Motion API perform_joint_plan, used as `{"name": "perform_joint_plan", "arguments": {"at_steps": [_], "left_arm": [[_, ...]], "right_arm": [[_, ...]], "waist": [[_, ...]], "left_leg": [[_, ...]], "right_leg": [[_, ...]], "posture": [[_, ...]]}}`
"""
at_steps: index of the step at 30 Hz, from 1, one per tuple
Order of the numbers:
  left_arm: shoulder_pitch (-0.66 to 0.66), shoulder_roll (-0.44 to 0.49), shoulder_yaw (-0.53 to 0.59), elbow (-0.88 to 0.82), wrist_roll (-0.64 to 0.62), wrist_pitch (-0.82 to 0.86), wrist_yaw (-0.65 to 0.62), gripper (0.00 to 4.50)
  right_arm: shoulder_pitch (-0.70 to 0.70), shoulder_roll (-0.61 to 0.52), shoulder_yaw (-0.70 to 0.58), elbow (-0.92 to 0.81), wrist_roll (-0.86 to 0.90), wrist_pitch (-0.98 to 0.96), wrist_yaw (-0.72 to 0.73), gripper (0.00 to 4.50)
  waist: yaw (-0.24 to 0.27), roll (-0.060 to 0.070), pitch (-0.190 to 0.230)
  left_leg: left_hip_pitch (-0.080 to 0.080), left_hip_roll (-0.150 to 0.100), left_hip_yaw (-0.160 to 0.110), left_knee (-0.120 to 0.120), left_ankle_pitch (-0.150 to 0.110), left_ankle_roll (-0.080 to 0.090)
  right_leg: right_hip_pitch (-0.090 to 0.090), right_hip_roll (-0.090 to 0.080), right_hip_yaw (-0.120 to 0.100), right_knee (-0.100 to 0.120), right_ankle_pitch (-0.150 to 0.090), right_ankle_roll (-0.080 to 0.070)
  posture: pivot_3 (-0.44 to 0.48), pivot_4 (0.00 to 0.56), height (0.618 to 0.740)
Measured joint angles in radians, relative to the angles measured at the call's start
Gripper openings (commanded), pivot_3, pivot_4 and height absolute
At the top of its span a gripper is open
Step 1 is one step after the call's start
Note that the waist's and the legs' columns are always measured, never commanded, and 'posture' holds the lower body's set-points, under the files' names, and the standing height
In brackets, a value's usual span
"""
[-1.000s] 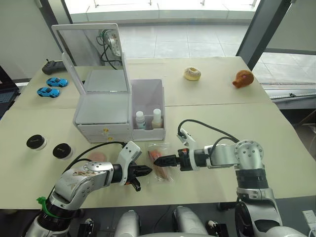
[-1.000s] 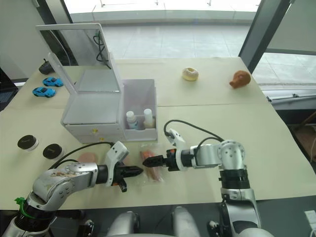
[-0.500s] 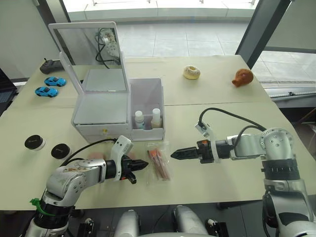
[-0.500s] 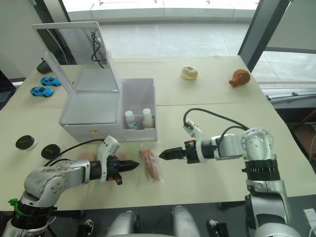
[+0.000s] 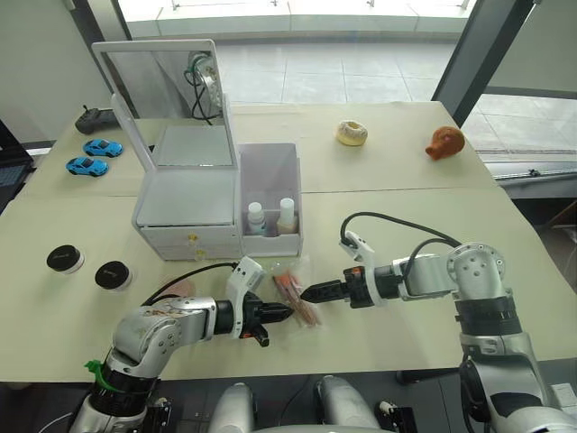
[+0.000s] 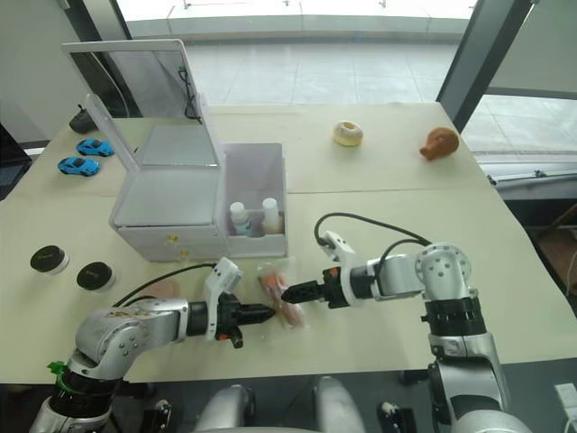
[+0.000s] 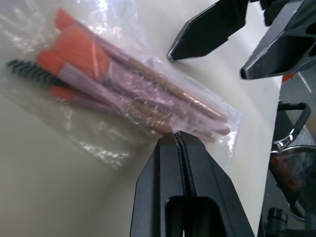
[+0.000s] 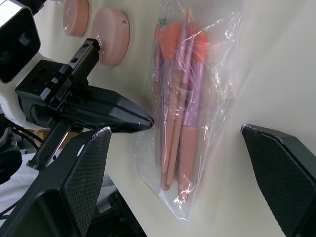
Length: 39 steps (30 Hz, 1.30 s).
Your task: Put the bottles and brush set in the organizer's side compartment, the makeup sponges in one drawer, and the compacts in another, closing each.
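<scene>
**Brush set at desk front, both tools closing in**

- Brush set (image 5: 295,295): in a clear bag, lying flat on the desk (image 5: 406,225) in front of the organizer (image 5: 216,198), between the two tools. Not lifted.
- Left tool (image 5: 281,313): fingers pressed together, tip at the bag's near edge; whether it pinches the plastic cannot be told.
- Right tool (image 5: 309,293): fingers spread wide, straddling the bag's handle end, not clamped.
- Bottles (image 5: 270,216): two, upright in the side compartment (image 5: 270,176), already stowed.
- Compacts (image 5: 87,267): two black discs on the desk, well left of the organizer.
- Sponges (image 8: 98,24): pink rounds on the desk beside the left arm.
- Drawers (image 5: 191,242): both shut; mirror lid raised.

Step in hand, as judged: picking up the brush set for the side compartment. Next move calls for the right tool to clamp across the handles, lift the bag clear, carry it over the compartment beside the bottles and lower it in. Slippery plastic may slide.
</scene>
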Motion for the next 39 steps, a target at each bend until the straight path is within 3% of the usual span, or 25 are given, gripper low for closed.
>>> {"name": "perform_joint_plan", "arguments": {"at_steps": [11, 17, 21, 29, 39], "left_arm": [[-0.003, 0.027, -0.03, 0.005, 0.059, -0.01, 0.025, 0.03], [0.006, 0.033, -0.043, 0.01, 0.073, -0.043, 0.025, 0.03], [0.006, 0.036, -0.044, 0.01, 0.073, -0.044, 0.025, 0.0], [0.026, 0.035, -0.041, -0.006, 0.076, -0.044, 0.035, 0.0], [0.032, 0.033, -0.032, -0.013, 0.07, -0.045, 0.036, 0.0]], "right_arm": [[0.003, 0.11, 0.025, 0.015, -0.063, -0.009, 0.048, 4.5], [-0.082, 0.098, 0.1, 0.073, -0.17, -0.003, 0.172, 4.5], [-0.138, 0.084, 0.184, 0.111, -0.272, -0.021, 0.286, 3.56], [-0.189, 0.081, 0.274, 0.211, -0.447, -0.1, 0.46, 0.77], [-0.137, 0.066, 0.255, 0.118, -0.517, -0.103, 0.536, 0.48]], "waist": [[-0.017, 0.002, -0.003], [-0.017, 0.003, -0.004], [-0.018, 0.003, -0.004], [-0.018, 0.002, -0.005], [-0.015, 0.002, -0.005]], "left_leg": [[0.001, 0.0, -0.001, -0.003, 0.0, 0.0], [0.002, 0.0, -0.002, -0.002, 0.0, 0.0], [0.002, 0.0, -0.002, -0.002, 0.0, 0.0], [0.003, 0.0, -0.002, -0.002, 0.0, 0.0], [0.002, 0.0, -0.002, -0.002, 0.0, 0.0]], "right_leg": [[0.001, 0.001, 0.001, 0.0, -0.001, -0.001], [0.001, 0.002, 0.0, 0.001, -0.001, -0.001], [0.001, 0.002, 0.0, 0.001, -0.001, -0.001], [0.0, 0.002, 0.0, 0.001, -0.001, -0.001], [0.0, 0.002, 0.0, 0.001, -0.001, -0.001]], "posture": [[0.0, 0.15, 0.74], [0.0, 0.15, 0.74], [0.0, 0.15, 0.74], [0.0, 0.15, 0.74], [0.0, 0.15, 0.74]]}}
